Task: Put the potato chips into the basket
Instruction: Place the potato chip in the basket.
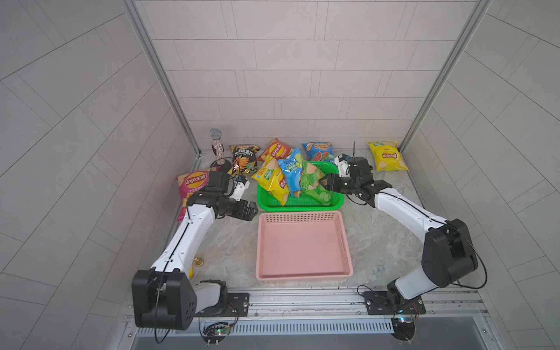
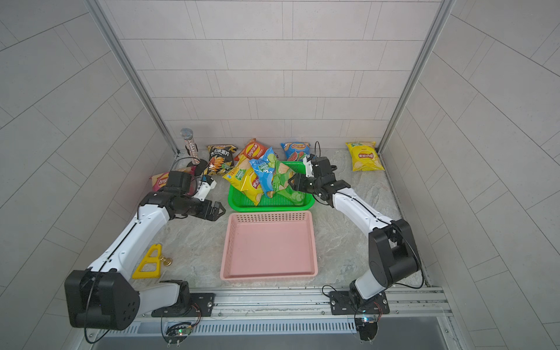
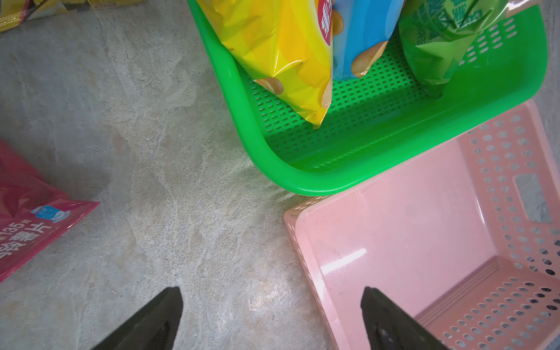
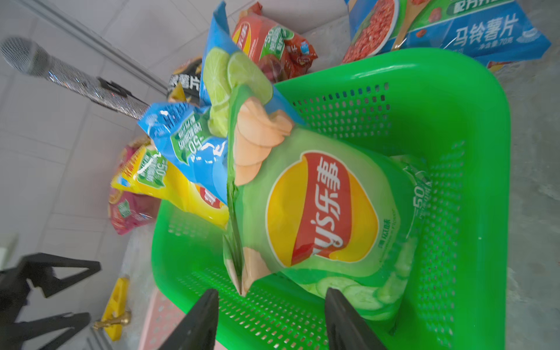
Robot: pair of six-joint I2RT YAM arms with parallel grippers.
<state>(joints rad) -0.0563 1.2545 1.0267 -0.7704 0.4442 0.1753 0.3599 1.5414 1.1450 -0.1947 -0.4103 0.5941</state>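
Note:
A green basket (image 1: 300, 208) holds three bags of potato chips leaning together: a yellow bag (image 1: 272, 181), a blue bag (image 1: 291, 175) and a green bag (image 1: 313, 185) (image 4: 318, 212). My right gripper (image 1: 322, 183) (image 4: 271, 295) hovers over the basket's right side, open, with the green bag just ahead of its fingertips and nothing between them. My left gripper (image 1: 253, 209) (image 3: 271, 294) is open over the table, left of the baskets. More bags lie on the table: magenta (image 1: 192, 185), black (image 1: 242, 159), orange-red (image 1: 274, 150), blue (image 1: 318, 150) and yellow (image 1: 386, 156).
A pink basket (image 1: 303, 274) stands directly in front of the green one. A glittery microphone (image 1: 216, 145) stands on its base at the back left. A yellow triangular piece (image 2: 148, 263) and a small brass object (image 2: 166, 261) lie beside the left arm.

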